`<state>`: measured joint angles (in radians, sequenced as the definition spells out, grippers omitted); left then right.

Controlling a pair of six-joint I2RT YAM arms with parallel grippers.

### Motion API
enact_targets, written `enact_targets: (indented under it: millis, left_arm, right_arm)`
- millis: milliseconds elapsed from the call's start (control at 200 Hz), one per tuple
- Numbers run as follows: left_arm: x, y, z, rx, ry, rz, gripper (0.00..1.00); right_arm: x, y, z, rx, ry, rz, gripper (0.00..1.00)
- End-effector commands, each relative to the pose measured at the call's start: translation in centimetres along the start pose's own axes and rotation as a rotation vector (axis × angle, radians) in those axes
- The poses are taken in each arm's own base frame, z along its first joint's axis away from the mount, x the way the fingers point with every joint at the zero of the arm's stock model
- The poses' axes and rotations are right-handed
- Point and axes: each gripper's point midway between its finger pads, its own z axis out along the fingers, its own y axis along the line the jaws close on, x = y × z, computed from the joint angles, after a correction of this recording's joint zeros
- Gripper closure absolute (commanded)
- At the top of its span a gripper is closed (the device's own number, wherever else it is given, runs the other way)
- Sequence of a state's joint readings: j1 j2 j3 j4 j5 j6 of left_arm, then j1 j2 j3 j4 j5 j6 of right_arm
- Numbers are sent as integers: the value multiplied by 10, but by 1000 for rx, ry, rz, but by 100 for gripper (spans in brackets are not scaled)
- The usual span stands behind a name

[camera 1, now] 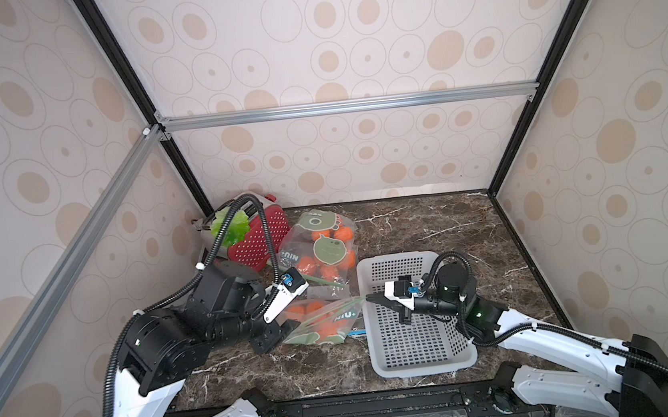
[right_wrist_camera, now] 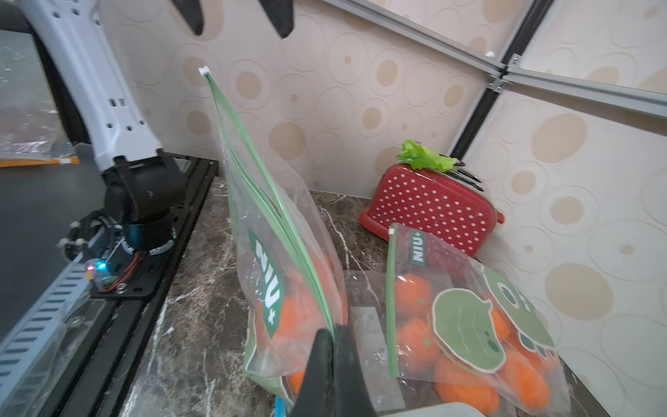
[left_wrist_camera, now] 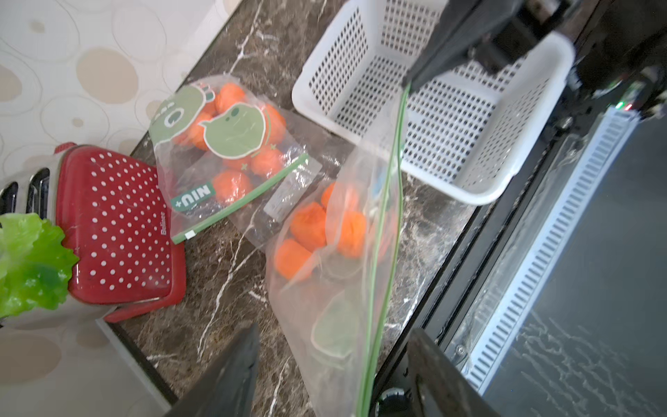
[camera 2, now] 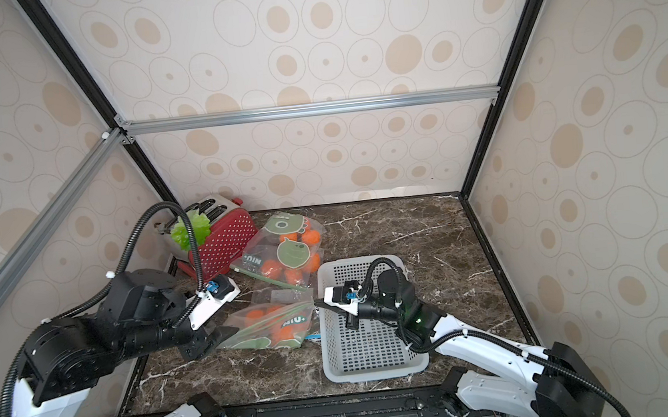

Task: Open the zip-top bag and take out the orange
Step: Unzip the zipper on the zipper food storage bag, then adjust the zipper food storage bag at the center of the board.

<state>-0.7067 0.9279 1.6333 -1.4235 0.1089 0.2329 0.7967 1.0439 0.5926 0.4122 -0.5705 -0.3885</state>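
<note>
I'm counting two zip-top bags of oranges, one white basket [camera 1: 427, 367] and one red toaster [camera 1: 260, 241] carrying a lettuce leaf [camera 1: 229, 228]. The near bag [camera 1: 326, 319] is sitting between my two arms, just beside the basket's left rim, and at least four oranges [left_wrist_camera: 308, 224] are showing inside it (more may be hiding behind the print). The right pincer [right_wrist_camera: 334, 330] is reaching across the basket and pinching tight on the bag's green zip strip. The left pincer [left_wrist_camera: 332, 328] is standing wide open and gripping nothing. The far bag [camera 1: 319, 248] is lying by the toaster. The worktop [camera 1: 429, 221] is offering bare room behind the basket.
</note>
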Motion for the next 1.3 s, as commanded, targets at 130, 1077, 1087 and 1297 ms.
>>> enact_targets:
  millis: [130, 1077, 1087, 1297]
  left_arm:
    - [6, -23, 11, 123, -9, -18, 45]
    - [33, -46, 95, 266, 187, -43, 65]
    - [33, -46, 94, 265, 185, -42, 66]
    - [4, 16, 99, -86, 76, -191, 100]
  right_arm:
    - [-14, 21, -1, -110, -13, -54, 100]
    - [-5, 16, 1, -64, -9, -12, 100]
    - [-5, 15, 1, -63, -9, -12, 100]
    - [-24, -13, -5, 98, -65, 84, 46]
